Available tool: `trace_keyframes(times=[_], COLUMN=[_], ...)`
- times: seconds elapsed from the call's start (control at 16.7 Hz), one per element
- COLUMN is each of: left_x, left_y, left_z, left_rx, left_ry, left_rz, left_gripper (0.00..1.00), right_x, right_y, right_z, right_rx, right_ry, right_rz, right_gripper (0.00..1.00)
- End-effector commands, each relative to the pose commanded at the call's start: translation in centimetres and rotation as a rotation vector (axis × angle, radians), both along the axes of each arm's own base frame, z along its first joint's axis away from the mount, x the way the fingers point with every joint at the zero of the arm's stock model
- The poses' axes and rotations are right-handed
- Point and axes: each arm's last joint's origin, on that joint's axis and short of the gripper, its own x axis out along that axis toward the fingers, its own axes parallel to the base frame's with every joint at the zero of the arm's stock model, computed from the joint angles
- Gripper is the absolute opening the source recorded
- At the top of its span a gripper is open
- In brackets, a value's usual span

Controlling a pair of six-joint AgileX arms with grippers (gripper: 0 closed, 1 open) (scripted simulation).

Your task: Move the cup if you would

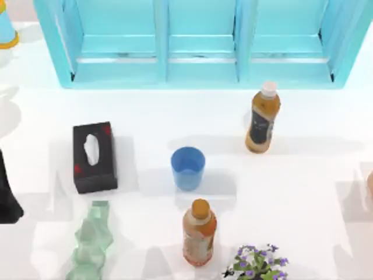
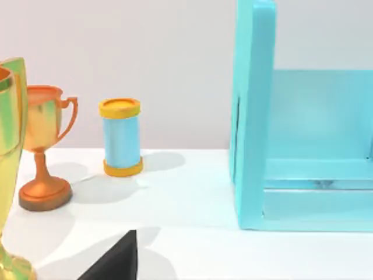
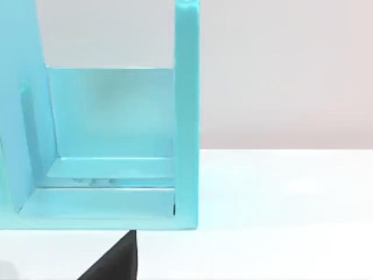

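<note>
Going left to right on the counter (image 1: 303,192): the left arm (image 1: 7,192) sits parked at the left edge, and whether either pincer is spread or pressed together I cannot tell. The cup (image 1: 187,167) stands near the middle, well off to that arm's right, untouched. It stands upright, long axis vertical, rim upward. Risk: the tea bottle (image 1: 199,233) stands just beside it, so a careless approach could topple it.
</note>
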Motion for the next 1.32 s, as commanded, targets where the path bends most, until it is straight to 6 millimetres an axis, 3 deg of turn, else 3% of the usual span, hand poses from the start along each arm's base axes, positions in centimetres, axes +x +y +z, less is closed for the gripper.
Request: trace_keyframes(times=[0.18,0.36,0.66,0.84,1.02,1.14,1.32], left_x=[0.0,0.1,2.1,5.8,11.2,14.8,19.0], left_y=[0.0,-0.4,-2.0,-4.1,-7.9,-11.2,-16.6], left_z=[0.2,1.9,8.7,13.3,16.0,16.2,14.8], left_rx=[-0.004,-0.039,-0.135,-0.179,-0.189,-0.175,-0.130], left_ry=[0.008,0.080,0.332,0.554,0.808,0.979,1.206], left_rz=[-0.004,-0.039,-0.128,-0.172,-0.189,-0.181,-0.148], left_gripper=[1.00,1.00,1.00,1.00,1.00,1.00,1.00], right_x=[0.0,0.0,0.0,0.0,0.0,0.0,0.0], right_y=[0.0,0.0,0.0,0.0,0.0,0.0,0.0], right_z=[0.0,0.0,0.0,0.0,0.0,0.0,0.0], right_rx=[0.000,0.000,0.000,0.000,0.000,0.000,0.000], right_ry=[0.000,0.000,0.000,0.000,0.000,0.000,0.000], right_rz=[0.000,0.000,0.000,0.000,0.000,0.000,0.000], right_gripper=[1.00,1.00,1.00,1.00,1.00,1.00,1.00])
